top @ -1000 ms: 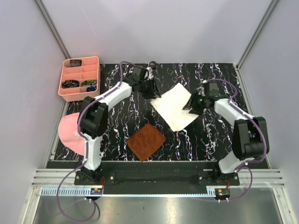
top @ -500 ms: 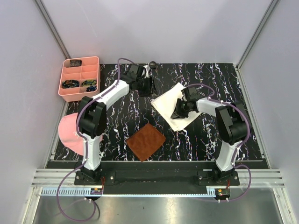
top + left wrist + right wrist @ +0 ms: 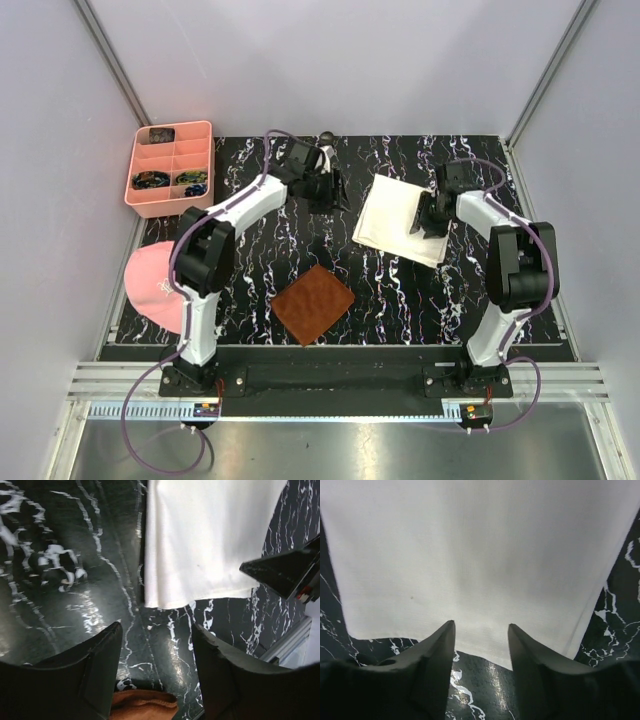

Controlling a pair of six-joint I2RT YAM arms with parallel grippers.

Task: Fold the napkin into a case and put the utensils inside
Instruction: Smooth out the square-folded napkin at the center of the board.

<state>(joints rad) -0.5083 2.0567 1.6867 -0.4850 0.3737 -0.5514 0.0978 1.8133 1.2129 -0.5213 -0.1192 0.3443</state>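
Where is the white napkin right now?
In the top view, the napkin lies right of centre, the right tool at its right edge, beyond the brown mat.

White links (image 3: 252, 203), purple cables (image 3: 265, 150); left claw (image 3: 156, 629), right claw (image 3: 481, 626) black.

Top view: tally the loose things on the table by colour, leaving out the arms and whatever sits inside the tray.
Pink: 2 (compartment tray, round flat item at the left edge)
Cream-white: 1 (napkin)
Brown: 1 (square mat)
Dark: 1 (small round object at the far edge)
Total: 5
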